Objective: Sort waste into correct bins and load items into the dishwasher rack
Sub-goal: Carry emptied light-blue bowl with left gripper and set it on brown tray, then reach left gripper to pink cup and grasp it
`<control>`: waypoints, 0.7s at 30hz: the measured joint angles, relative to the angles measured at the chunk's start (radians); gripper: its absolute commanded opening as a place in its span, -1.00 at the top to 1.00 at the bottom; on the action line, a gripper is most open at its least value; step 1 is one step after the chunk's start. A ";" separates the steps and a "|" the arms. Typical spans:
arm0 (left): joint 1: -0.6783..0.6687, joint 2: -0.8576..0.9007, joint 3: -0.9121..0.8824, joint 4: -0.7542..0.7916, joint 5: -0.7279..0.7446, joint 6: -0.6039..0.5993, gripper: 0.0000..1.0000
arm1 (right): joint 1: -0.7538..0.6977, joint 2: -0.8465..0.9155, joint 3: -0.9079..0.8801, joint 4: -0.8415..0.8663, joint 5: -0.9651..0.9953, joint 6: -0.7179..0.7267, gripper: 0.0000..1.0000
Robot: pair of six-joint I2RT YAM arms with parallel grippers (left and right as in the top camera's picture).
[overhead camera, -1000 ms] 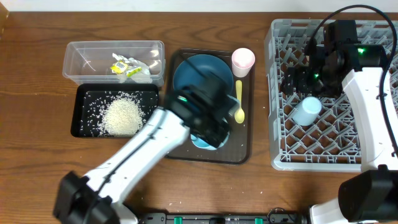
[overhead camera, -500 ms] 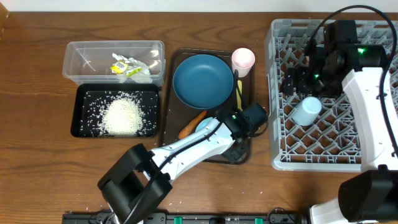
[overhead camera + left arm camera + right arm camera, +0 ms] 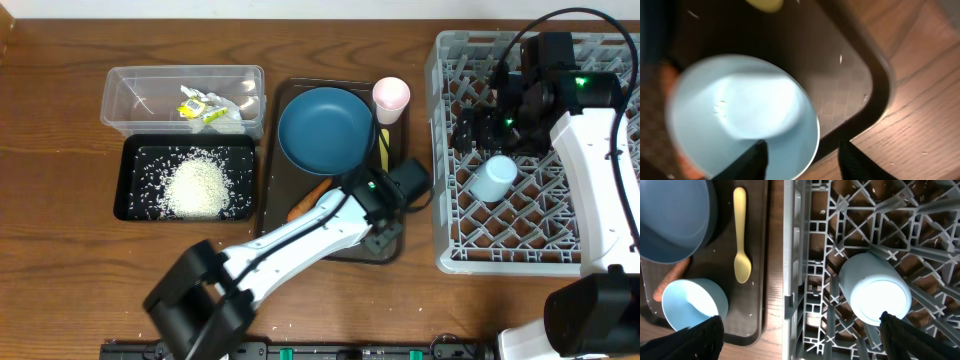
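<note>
The pale-blue bowl (image 3: 740, 115) (image 3: 690, 302) sits upright on the dark brown tray, near its front right corner. My left gripper (image 3: 805, 162) (image 3: 372, 208) is open astride the bowl's rim, one finger (image 3: 754, 161) over the inside, the other outside. An orange carrot (image 3: 310, 200) lies beside the bowl. The dark blue plate (image 3: 327, 130), pink cup (image 3: 391, 98) and yellow spoon (image 3: 741, 235) are on the same tray. A light blue cup (image 3: 493, 178) (image 3: 875, 295) rests upside down in the grey dishwasher rack (image 3: 600, 250). My right gripper (image 3: 800, 340) hangs wide open above it, holding nothing.
A clear tub (image 3: 130, 95) with white and yellow wrapper scraps stands at the back left. In front of it a black tray (image 3: 135, 205) holds a heap of rice. The brown serving tray (image 3: 275, 235) lies between these bins and the rack, with bare wooden table around.
My left gripper's jaws have gone from shut to open, and the left arm has swung toward the tray's front right corner. The right arm has not moved.
</note>
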 measured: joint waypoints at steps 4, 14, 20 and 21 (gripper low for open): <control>0.032 -0.083 0.037 0.008 -0.008 -0.011 -0.15 | 0.000 0.000 0.000 0.000 0.000 0.000 -0.94; 0.166 -0.141 0.234 -0.040 -0.021 -0.014 -0.57 | 0.000 0.000 0.000 0.005 0.000 0.000 -0.95; 0.240 -0.141 0.325 -0.029 -0.022 -0.010 -0.72 | 0.000 0.000 0.000 0.008 -0.001 0.000 -0.92; 0.255 -0.141 0.332 -0.018 -0.021 -0.010 -0.75 | 0.000 0.000 0.000 0.010 -0.002 0.000 -0.90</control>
